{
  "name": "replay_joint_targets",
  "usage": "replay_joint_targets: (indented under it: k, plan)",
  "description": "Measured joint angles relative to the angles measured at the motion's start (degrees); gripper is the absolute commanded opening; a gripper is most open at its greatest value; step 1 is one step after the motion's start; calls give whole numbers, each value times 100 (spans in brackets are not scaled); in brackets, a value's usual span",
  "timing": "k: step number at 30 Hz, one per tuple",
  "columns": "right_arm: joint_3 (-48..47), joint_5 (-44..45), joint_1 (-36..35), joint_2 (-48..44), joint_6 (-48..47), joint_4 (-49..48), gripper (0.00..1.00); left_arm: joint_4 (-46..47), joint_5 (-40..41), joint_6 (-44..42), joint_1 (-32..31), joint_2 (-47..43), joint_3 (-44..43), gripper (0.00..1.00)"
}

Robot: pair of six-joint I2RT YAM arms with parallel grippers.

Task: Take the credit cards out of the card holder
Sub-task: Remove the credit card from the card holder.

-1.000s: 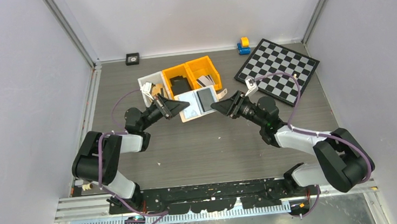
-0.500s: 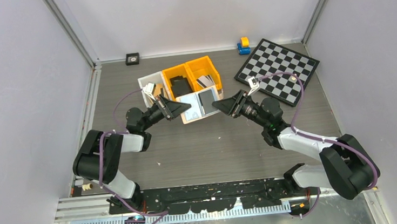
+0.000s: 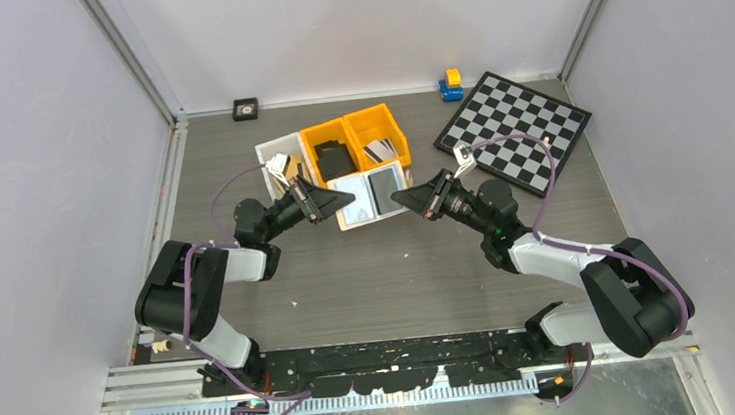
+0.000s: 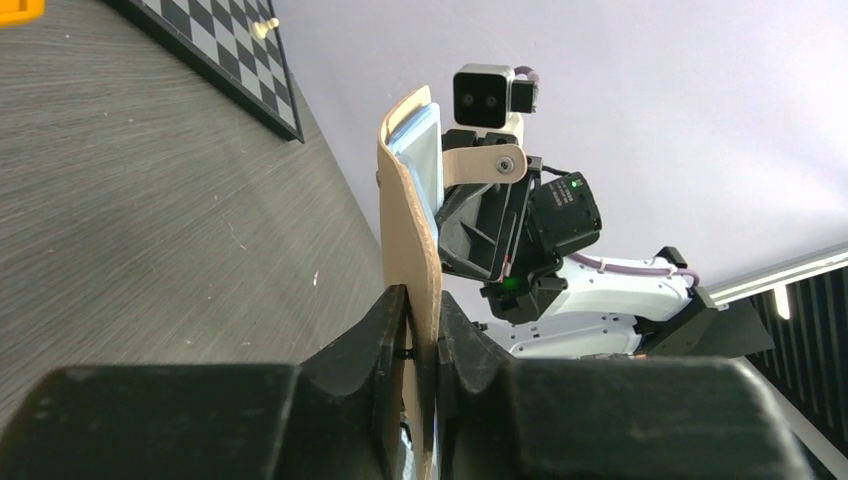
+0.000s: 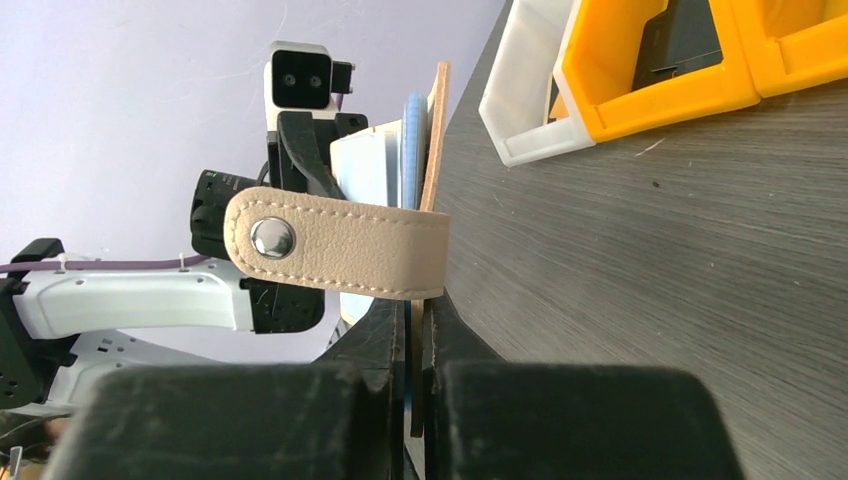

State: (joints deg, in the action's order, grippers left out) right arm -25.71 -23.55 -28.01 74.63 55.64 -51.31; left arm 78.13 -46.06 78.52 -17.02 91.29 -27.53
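Card holder [image 3: 370,191] is held open, clear of the tabletop [image 3: 400,275], strung between the two claws just in front of the orange bins [image 3: 352,132] and white bin [image 3: 277,157]. Its inner pockets face up toward the overhead camera.

- Credit cards [image 3: 382,184] are still in the pockets: a dark one on the right half, a pale one on the left. More cards lie loose in the orange bins.
- Left claw [image 3: 345,198]: still on the holder's left edge, but its jaws are opening slightly. Its wrist view shows both fingers pressed flat against the beige leather [image 4: 408,230], with a pale card edge showing near the top.
- Right claw [image 3: 398,197]: this is the bigger change. A second ago its jaws stood partly apart at the holder's right edge; now they are closed hard on it. In its wrist view the fingers clamp the thin beige edge, with a blue-grey card edge in the same pinch, and the snap strap [image 5: 340,245] lies across just above the fingertips.
- The holder sits almost where it did, shifted only slightly. The right arm's cable loop over the chessboard [image 3: 517,126] has changed shape.
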Motion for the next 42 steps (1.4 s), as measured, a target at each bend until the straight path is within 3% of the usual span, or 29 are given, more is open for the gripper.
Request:
replay_joint_targets:
  k: [6, 11, 16, 22, 26, 31, 42]
  plan:
    - [63, 254, 39, -107, -92, 214, 1, -409, 105, -254, -11, -111, 0, 27]
    - [166, 640, 48, -385, -260, 509, 1, -1827, 494, -990, -15, -1060, 9, 49]
    - [190, 940, 48, -562, -433, 861, 0, -4087, 1674, -2096, -293, -2636, 4, 54]
    - [192, 1069, 48, -592, -498, 1071, 1, -5379, 2573, -2828, -597, -3460, 0, 56]
    - [192, 1082, 50, -592, -503, 1088, 0, -5440, 2680, -2981, -619, -3462, 24, 52]
    - [192, 988, 50, -581, -498, 1049, 0, -4852, 2186, -2970, -850, -2828, -24, 45]
    - [433, 243, 50, -343, -313, -345, 1, -3810, 1217, -2549, -1189, -1528, -205, 42]
